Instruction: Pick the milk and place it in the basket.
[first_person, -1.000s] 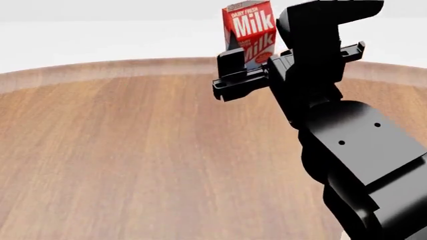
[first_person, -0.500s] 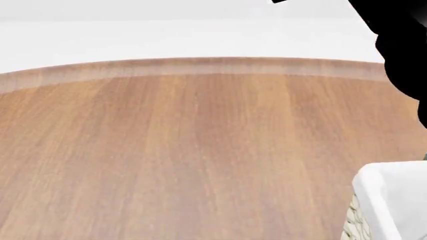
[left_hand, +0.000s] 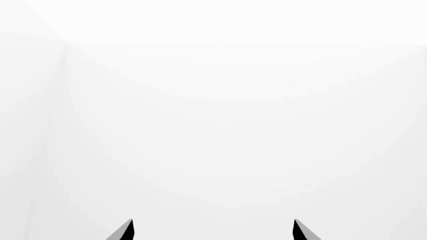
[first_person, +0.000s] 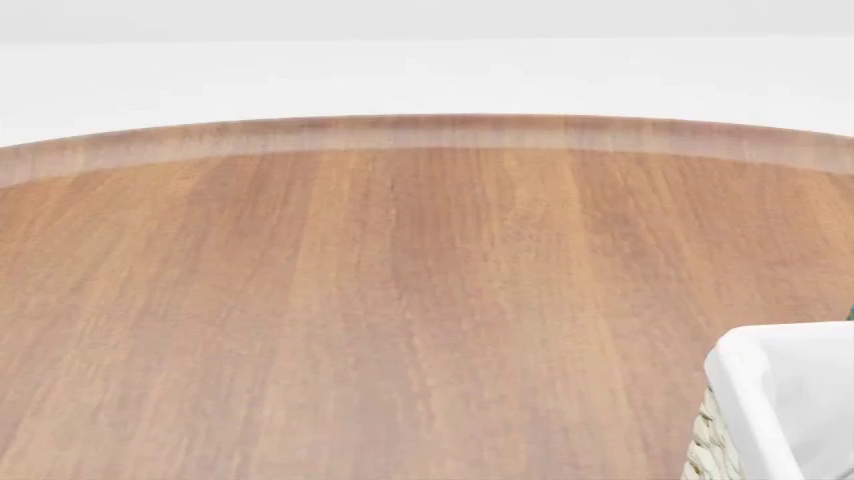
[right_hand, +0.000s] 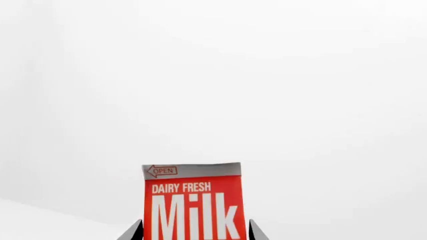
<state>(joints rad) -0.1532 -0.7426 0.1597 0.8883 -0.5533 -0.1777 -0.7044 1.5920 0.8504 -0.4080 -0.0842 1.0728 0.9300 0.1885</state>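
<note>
The milk fills the lower middle of the right wrist view, its red top with white "Milk" lettering upright between the two dark fingertips of my right gripper, which is shut on it against a blank white background. A corner of the basket, white cloth liner over cream wicker, shows at the lower right edge of the head view. My left gripper is open, its two fingertips far apart with nothing between them, facing white wall. Neither arm appears in the head view.
A round wooden table spans the head view, its curved far edge meeting a white floor or wall beyond.
The right arm with the milk has left the head view, moving up and to the right. The basket corner came into view at lower right half a second ago and stays.
</note>
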